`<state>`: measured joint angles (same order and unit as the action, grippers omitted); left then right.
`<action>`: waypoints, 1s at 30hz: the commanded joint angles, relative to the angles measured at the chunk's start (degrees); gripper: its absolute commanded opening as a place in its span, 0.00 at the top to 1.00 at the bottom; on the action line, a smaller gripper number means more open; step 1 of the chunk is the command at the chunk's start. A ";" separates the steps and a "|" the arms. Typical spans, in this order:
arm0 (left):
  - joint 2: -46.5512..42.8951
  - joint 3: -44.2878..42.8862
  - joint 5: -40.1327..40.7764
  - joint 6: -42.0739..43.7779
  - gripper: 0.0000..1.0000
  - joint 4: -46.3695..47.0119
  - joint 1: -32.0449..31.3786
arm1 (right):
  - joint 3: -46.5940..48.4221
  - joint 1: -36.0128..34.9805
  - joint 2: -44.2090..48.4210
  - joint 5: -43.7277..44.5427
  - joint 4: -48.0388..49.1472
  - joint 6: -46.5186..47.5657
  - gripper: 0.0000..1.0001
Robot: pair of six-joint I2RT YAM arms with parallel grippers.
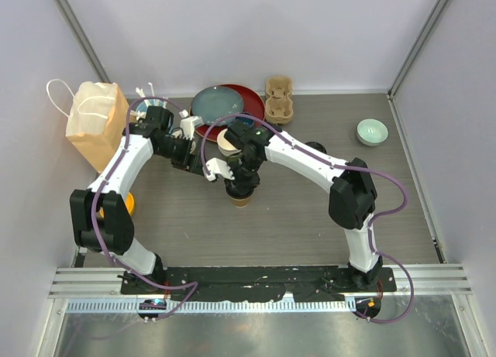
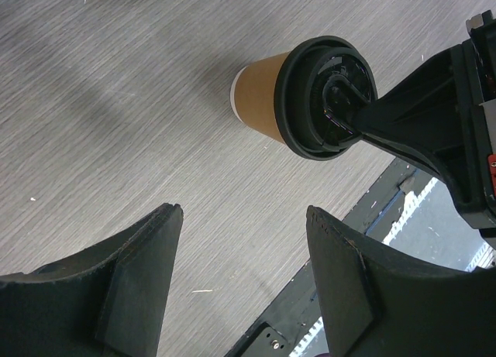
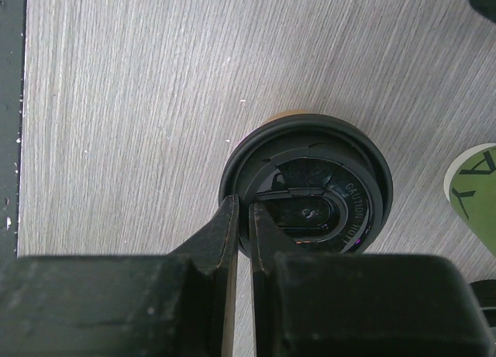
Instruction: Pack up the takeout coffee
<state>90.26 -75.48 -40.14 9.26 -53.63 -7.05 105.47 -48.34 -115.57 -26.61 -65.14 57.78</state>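
Observation:
The brown-sided cup [image 1: 241,198] stands upright on the table with a black lid [image 3: 310,179] on top. It also shows in the left wrist view [image 2: 260,101]. My right gripper [image 3: 242,210] is above it, shut on the lid's near rim, one finger outside and one inside the rim. My left gripper [image 2: 244,214] is open and empty, just left of the cup and apart from it [image 1: 213,169]. The green-sided cup [image 1: 227,145], cream inside and without a lid, stands just behind and is partly hidden by my right arm. Its green side shows at the right edge of the right wrist view [image 3: 474,188].
A brown paper bag [image 1: 97,121] stands at the far left. Stacked red and grey-blue plates [image 1: 225,103] and cardboard cup carriers [image 1: 279,99] sit at the back. A pale green bowl [image 1: 372,131] is at the right. A black round thing [image 1: 315,147] lies behind my right arm.

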 commanded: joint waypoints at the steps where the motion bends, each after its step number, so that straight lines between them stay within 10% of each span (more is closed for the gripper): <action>1: -0.70 0.34 -0.90 0.67 0.30 -0.16 0.37 | 1.76 0.08 -0.27 -1.69 0.19 0.58 0.99; 18: -0.08 2.71 -2.05 -1.35 0.31 1.51 -0.60 | -4.75 -0.09 1.84 -0.02 3.36 -2.76 0.98; 23: -0.17 2.97 -2.14 -1.52 0.32 1.51 -1.47 | -2.99 -0.09 2.27 0.33 3.36 -3.99 0.69; 30: -0.17 2.89 -2.14 -1.70 0.33 1.68 -1.83 | 0.25 0.00 4.74 -1.25 3.80 -4.60 0.59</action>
<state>90.26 -72.73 -40.40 7.90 -53.34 -8.60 102.08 -48.25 -114.10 -26.79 -61.76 53.82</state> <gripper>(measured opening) 0.676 0.402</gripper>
